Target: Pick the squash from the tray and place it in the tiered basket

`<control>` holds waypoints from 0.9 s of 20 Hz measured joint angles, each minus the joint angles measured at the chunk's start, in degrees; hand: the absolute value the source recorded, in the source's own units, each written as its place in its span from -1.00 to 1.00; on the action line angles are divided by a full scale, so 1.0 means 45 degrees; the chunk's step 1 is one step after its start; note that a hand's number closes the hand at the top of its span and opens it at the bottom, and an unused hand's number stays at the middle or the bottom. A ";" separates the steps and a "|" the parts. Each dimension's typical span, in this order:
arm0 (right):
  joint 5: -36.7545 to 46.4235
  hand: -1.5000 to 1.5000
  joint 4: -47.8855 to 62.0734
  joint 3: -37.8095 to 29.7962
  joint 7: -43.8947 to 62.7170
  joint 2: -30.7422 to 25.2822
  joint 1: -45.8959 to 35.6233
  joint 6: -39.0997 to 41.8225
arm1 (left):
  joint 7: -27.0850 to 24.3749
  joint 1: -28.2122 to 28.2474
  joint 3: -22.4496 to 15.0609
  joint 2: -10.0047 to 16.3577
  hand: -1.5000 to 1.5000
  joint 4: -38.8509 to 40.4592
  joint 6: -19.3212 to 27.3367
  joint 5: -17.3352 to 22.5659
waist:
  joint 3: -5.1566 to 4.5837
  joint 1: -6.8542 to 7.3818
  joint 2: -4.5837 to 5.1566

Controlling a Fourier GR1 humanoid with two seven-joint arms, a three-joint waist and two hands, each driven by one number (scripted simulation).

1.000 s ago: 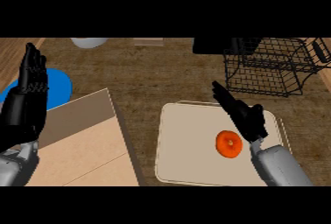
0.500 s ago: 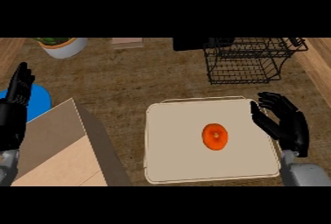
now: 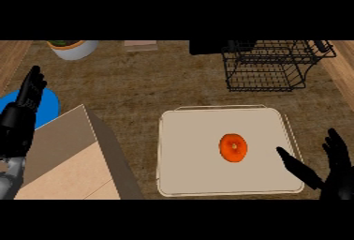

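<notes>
Squash (image 3: 234, 147) sat mid-way on the tray (image 3: 187, 187). Right hand (image 3: 336, 176) hovered at its four o'clock, fingers spread, holding nothing; left hand (image 3: 21, 117) rested open at nine o'clock. My worry: a glancing thumb could roll it away from the tiered basket (image 3: 269, 65) at one o'clock.

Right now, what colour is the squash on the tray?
Orange, with a small paler spot at its centre: the squash, seen in the head view.
</notes>
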 measured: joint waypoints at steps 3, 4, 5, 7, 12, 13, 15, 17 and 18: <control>0.0908 -1.00 -0.0737 0.0854 0.1449 -0.0961 0.0806 0.0742 | 0.0137 -0.0172 -0.0165 -0.0085 0.00 -0.0142 -0.0097 -0.0056 | -0.0038 0.0248 0.0060; 0.1164 -1.00 -0.0977 0.1118 0.2011 -0.1265 0.0949 0.1046 | 0.0157 -0.0263 -0.0210 -0.0122 0.00 -0.0146 -0.0137 -0.0074 | -0.0045 0.0343 0.0088; 0.1392 -1.00 -0.1246 0.1311 0.2634 -0.1604 0.0960 0.1379 | 0.0218 -0.0372 -0.0260 -0.0162 0.00 -0.0113 -0.0124 -0.0143 | -0.0048 0.0425 0.0119; 0.1812 -1.00 -0.1815 0.1684 0.3983 -0.2221 0.1010 0.2055 | 0.0341 -0.0561 -0.0339 -0.0229 0.00 -0.0084 -0.0152 -0.0208 | -0.0063 0.0583 0.0157; 0.2795 -1.00 -0.3510 0.2146 0.7919 -0.3332 0.0394 0.3501 | 0.0455 -0.0914 -0.0454 -0.0438 0.00 0.0170 -0.0247 -0.0371 | -0.0046 0.0848 0.0172; 0.2933 -1.00 -0.3754 0.2154 0.8681 -0.3467 0.0057 0.3812 | 0.0528 -0.1020 -0.0477 -0.0463 0.00 0.0248 -0.0276 -0.0407 | -0.0042 0.0902 0.0179; 0.3202 -1.00 -0.4106 0.2218 1.0088 -0.3548 -0.0651 0.4372 | 0.0538 -0.1184 -0.0491 -0.0553 0.00 0.0423 -0.0302 -0.0500 | -0.0032 0.0990 0.0184; 0.3347 -1.00 -0.4293 0.2331 1.0931 -0.3496 -0.1171 0.4886 | 0.0570 -0.1206 -0.0565 -0.0642 0.00 0.0405 -0.0323 -0.0596 | -0.0010 0.1078 0.0164; 0.3381 -1.00 -0.4393 0.2415 1.1246 -0.3429 -0.1341 0.5094 | 0.0595 -0.1234 -0.0568 -0.0656 0.00 0.0467 -0.0316 -0.0677 | -0.0001 0.1076 0.0153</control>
